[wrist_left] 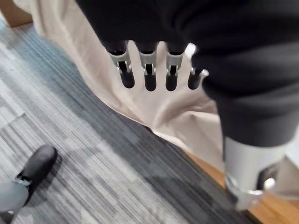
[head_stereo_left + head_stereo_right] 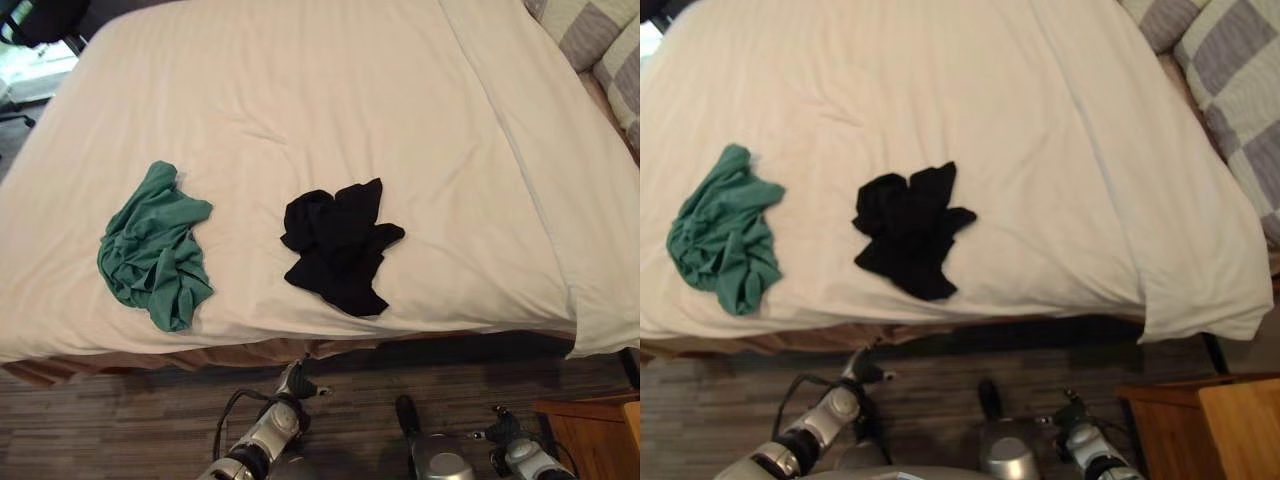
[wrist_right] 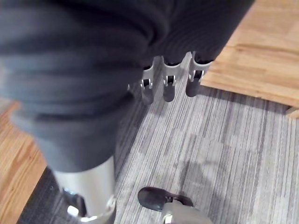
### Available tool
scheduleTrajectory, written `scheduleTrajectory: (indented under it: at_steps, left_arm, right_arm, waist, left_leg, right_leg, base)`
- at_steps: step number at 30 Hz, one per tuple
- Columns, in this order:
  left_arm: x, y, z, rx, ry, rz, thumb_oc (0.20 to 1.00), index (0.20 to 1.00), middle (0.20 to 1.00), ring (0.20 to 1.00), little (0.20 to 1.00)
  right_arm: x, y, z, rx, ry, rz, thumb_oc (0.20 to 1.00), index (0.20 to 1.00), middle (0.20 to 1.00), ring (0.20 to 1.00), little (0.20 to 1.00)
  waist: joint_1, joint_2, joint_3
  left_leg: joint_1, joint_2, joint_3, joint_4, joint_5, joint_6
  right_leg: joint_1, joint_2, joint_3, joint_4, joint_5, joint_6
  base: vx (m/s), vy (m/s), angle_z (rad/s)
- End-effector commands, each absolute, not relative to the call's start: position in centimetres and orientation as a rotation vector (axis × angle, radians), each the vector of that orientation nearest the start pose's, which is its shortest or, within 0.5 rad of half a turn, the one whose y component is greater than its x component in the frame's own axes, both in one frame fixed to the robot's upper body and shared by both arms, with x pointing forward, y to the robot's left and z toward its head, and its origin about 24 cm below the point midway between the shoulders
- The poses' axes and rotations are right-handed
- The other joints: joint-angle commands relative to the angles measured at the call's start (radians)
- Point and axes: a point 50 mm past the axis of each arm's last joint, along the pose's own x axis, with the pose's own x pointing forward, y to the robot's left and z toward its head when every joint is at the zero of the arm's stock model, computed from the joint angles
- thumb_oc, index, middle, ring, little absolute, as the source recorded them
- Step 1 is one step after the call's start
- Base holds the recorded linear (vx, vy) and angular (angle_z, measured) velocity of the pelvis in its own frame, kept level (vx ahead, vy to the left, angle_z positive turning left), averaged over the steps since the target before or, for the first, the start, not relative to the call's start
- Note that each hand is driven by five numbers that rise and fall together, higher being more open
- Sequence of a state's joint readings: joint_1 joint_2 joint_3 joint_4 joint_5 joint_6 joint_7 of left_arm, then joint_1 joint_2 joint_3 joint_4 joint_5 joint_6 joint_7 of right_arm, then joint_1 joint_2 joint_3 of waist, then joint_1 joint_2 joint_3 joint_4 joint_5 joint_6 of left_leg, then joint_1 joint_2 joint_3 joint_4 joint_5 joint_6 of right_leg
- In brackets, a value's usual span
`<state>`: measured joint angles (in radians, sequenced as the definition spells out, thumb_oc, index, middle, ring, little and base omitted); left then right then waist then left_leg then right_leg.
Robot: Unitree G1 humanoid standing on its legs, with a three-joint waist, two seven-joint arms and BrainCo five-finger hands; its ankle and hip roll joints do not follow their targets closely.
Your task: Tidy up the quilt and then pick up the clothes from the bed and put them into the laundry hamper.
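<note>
Quilt [image 2: 330, 110] looks smoothed, though its far edge is unclear; green shirt [image 2: 155, 248] and black garment [image 2: 340, 245] lie beyond both empty, straight-fingered hands: left hand [image 1: 149, 70], right hand [image 3: 170, 81].

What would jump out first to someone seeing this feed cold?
Two crumpled garments on the smooth white quilt: a green garment near the bed's front edge on the robot's left, and a black garment beside it, nearer the middle. Both hands hang low over the grey floor, holding nothing: the left hand by the bed skirt, the right hand near a wooden cabinet.
</note>
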<state>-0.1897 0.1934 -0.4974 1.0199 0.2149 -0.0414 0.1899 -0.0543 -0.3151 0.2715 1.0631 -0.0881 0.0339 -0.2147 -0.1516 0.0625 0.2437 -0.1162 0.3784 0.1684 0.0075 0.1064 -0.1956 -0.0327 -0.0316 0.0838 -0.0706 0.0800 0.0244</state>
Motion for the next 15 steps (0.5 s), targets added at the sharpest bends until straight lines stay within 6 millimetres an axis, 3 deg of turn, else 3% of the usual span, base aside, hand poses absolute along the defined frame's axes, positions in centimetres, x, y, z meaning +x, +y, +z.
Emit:
scheduleTrajectory:
  at_steps: [1,2,3,4,5,6,7,9,10,11,12,13,15]
  left_arm:
    - [20.2,18.1,-12.3,0.821,0.757,-0.23,1.0,1.0,1.0,1.0,1.0]
    - [20.3,18.0,-12.3,0.821,0.756,-0.23,1.0,1.0,1.0,1.0,1.0]
    - [20.7,18.8,-12.1,0.837,0.765,-0.208,1.0,1.0,1.0,1.0,1.0]
    - [20.8,18.8,-12.1,0.838,0.764,-0.207,1.0,1.0,1.0,1.0,1.0]
    - [20.7,19.4,-12.1,0.819,0.782,-0.173,1.0,1.0,1.0,1.0,1.0]
    - [20.7,20.2,-11.9,0.81,0.784,-0.135,1.0,1.0,1.0,1.0,1.0]
    - [20.2,21.1,-12.0,0.812,0.805,-0.112,1.0,1.0,1.0,1.0,1.0]
    - [19.5,21.7,-12.3,0.816,0.828,-0.098,1.0,1.0,1.0,1.0,1.0]
    - [19.2,21.7,-12.5,0.82,0.839,-0.101,1.0,1.0,1.0,1.0,1.0]
    - [18.5,21.7,-12.9,0.823,0.862,-0.101,1.0,1.0,1.0,1.0,1.0]
    - [17.8,21.7,-13.2,0.823,0.887,-0.104,1.0,1.0,1.0,1.0,1.0]
    - [17.8,21.8,-13.2,0.823,0.887,-0.103,1.0,1.0,1.0,1.0,1.0]
    - [17.0,21.6,-13.7,0.825,0.915,-0.109,1.0,1.0,1.0,1.0,1.0]
  right_arm:
    - [16.1,-20.3,-14.3,-0.639,0.982,0.056,1.0,1.0,1.0,1.0,1.0]
    - [16.1,-20.3,-14.3,-0.639,0.982,0.056,1.0,1.0,1.0,1.0,1.0]
    - [17.5,-18.5,-14.0,-0.615,0.943,0.088,1.0,1.0,1.0,1.0,1.0]
    - [17.5,-18.4,-14.0,-0.614,0.943,0.088,1.0,1.0,1.0,1.0,1.0]
    - [18.7,-16.8,-13.5,-0.609,0.894,0.136,1.0,1.0,1.0,1.0,1.0]
    - [19.7,-15.2,-13.0,-0.591,0.842,0.164,1.0,1.0,1.0,1.0,1.0]
    - [20.1,-14.6,-12.7,-0.616,0.798,0.208,1.0,1.0,1.0,1.0,1.0]
    - [20.1,-13.7,-12.5,-0.623,0.76,0.251,1.0,1.0,1.0,1.0,1.0]
    - [20.0,-13.5,-12.5,-0.62,0.761,0.256,1.0,1.0,1.0,1.0,1.0]
    - [20.1,-13.3,-12.3,-0.609,0.737,0.263,1.0,1.0,1.0,1.0,1.0]
    - [19.6,-13.5,-12.6,-0.605,0.753,0.261,1.0,1.0,1.0,1.0,1.0]
    - [19.6,-13.5,-12.6,-0.605,0.752,0.261,1.0,1.0,1.0,1.0,1.0]
    - [19.2,-14.0,-13.0,-0.602,0.785,0.233,1.0,1.0,1.0,1.0,1.0]
  waist:
    - [0.006,-0.041,-0.035]
    - [0.006,-0.042,-0.035]
    - [0.011,-0.071,-0.021]
    - [0.013,-0.073,-0.024]
    - [0.042,-0.089,-0.006]
    - [0.062,-0.092,0.003]
    - [0.065,-0.093,0.008]
    - [0.065,-0.088,0.026]
    - [0.071,-0.084,0.027]
    - [0.068,-0.077,0.033]
    - [0.068,-0.067,0.034]
    - [0.068,-0.067,0.032]
    - [0.067,-0.06,0.029]
  left_leg:
    - [0.08,-0.044,-0.079,-0.031,-0.044,-0.009]
    - [0.08,-0.046,-0.079,-0.03,-0.045,-0.009]
    - [0.096,-0.082,-0.044,-0.031,-0.092,-0.01]
    - [0.093,-0.084,-0.041,-0.032,-0.09,-0.01]
    - [0.103,-0.093,0.0,-0.027,-0.117,0.004]
    - [0.109,-0.113,0.04,-0.038,-0.117,0.024]
    - [0.126,-0.134,0.065,-0.064,-0.121,0.035]
    - [0.138,-0.178,0.057,-0.083,-0.114,0.065]
    - [0.135,-0.195,0.052,-0.087,-0.112,0.074]
    - [0.136,-0.214,0.039,-0.093,-0.111,0.085]
    - [0.132,-0.248,0.01,-0.095,-0.112,0.103]
    - [0.129,-0.248,0.01,-0.095,-0.11,0.103]
    - [0.128,-0.279,-0.014,-0.095,-0.111,0.114]
  right_leg:
    - [-0.017,-0.298,-0.036,-0.017,-0.069,0.206]
    - [-0.016,-0.3,-0.037,-0.017,-0.07,0.207]
    - [-0.072,-0.342,-0.028,-0.017,0.064,0.237]
    - [-0.079,-0.343,-0.024,-0.017,0.066,0.237]
    - [-0.129,-0.358,-0.118,-0.017,0.124,0.23]
    - [-0.125,-0.343,-0.26,-0.017,0.085,0.206]
    - [-0.115,-0.304,-0.257,-0.014,0.053,0.198]
    - [-0.125,-0.225,-0.156,0.067,0.016,0.183]
    - [-0.114,-0.196,-0.136,0.08,-0.005,0.177]
    - [-0.099,-0.147,-0.1,0.104,-0.05,0.152]
    - [-0.089,-0.055,-0.046,0.14,-0.103,0.118]
    - [-0.092,-0.055,-0.046,0.139,-0.101,0.118]
    - [-0.083,0.017,-0.018,0.145,-0.125,0.085]
  base:
    - [0.09,0.387,-0.17]
    - [-0.01,0.549,-0.34]
    - [-0.05,0.378,-0.44]
    - [-0.13,0.621,-0.32]
    - [-0.19,0.465,-0.61]
    - [-0.23,0.656,-0.83]
    - [-0.16,0.541,-1.24]
    - [-0.07,0.448,-0.85]
    - [-0.06,0.382,-0.25]
    - [-0.03,0.327,0.19]
    - [-0.02,0.245,0.36]
    - [0.01,0.168,0.61]
    - [0.02,0.068,0.86]
